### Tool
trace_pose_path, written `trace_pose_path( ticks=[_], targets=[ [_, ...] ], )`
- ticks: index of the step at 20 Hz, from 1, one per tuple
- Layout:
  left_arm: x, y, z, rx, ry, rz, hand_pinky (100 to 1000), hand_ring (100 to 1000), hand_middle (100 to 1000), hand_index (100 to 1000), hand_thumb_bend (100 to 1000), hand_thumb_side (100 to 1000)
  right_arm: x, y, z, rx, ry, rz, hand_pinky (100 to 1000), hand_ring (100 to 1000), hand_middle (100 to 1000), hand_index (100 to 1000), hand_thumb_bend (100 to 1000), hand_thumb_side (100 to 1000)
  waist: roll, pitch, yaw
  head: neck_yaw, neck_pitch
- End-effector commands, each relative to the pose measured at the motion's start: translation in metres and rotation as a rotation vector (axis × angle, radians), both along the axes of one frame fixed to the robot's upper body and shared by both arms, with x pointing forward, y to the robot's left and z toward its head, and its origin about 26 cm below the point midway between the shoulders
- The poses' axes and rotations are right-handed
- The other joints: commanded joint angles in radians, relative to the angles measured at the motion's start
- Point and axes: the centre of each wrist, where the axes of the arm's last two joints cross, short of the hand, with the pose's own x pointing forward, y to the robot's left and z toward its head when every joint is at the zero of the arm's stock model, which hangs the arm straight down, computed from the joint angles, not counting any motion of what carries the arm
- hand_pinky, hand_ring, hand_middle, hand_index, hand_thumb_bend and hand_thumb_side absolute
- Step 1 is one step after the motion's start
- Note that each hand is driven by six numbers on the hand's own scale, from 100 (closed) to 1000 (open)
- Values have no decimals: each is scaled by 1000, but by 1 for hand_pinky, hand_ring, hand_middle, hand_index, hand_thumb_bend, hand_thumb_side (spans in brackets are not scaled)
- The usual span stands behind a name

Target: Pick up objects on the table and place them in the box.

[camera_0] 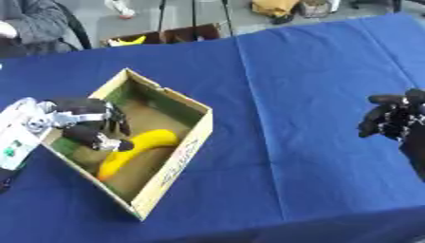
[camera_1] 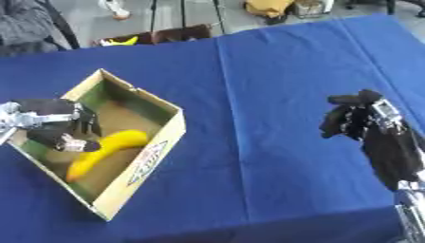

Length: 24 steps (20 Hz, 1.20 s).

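Cardboard box sits open-topped on the left half of a worktop covered in dark blue cloth. The box is rectangular and lies askew, one corner pointing towards the far edge and another towards the near edge. Its inner walls look greenish and its floor is brown.

A yellow banana lies inside the box on the floor, curved, with one end near the right-hand wall of the box and the other, more orange end pointing towards the near left wall.

The left robot hand reaches in from the left edge over the box's left wall. It is black, on a silver and white forearm. Its fingers are curled downwards into the box, and the lower fingertips are just beside the bend of the banana, possibly touching it. Whether the fingers actually close on the fruit cannot be made out.

The right robot hand is well apart from the box, above the blue cloth near the right edge. It is black, with its fingers bent inward and nothing between them.

Beyond the far edge of the worktop, a second brown box stands on the floor with something yellow in it.
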Motion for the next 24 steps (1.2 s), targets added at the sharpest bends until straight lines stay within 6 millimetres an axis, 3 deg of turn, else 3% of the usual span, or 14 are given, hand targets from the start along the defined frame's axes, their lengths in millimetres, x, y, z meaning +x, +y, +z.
trace_pose_path(
  ticks=[1,3,8,12,19,24],
  targets=[
    [-3,6,24,-61,-91,21,557,602,632,726,443,1000,1,-3,6,-5,-22,-12,563,578,532,763,100,1000,-4,-9,6,-4,5],
    [-8,6,36,-174,-183,57,529,564,604,714,279,1000,1,-3,6,-5,-23,-14,563,579,532,763,100,1000,-4,-7,9,-5,5],
    [-28,1,62,-495,-432,138,523,542,592,708,100,1000,1,-4,6,-4,-25,-20,563,579,532,763,100,1000,-6,-1,21,-8,5],
    [-45,-4,65,-749,-528,167,520,539,590,710,100,1000,1,-4,6,-2,-27,-23,563,580,532,763,100,1000,-6,0,33,-10,5],
    [-66,4,25,-1117,-484,355,481,510,566,701,100,1000,0,-6,5,-2,-25,-31,563,581,532,763,100,1000,-10,2,60,-19,5],
    [-74,4,7,-1254,-459,433,471,503,561,700,125,1000,-1,-7,4,2,-23,-40,563,581,531,763,100,1000,-12,3,69,-20,5]
  ],
)
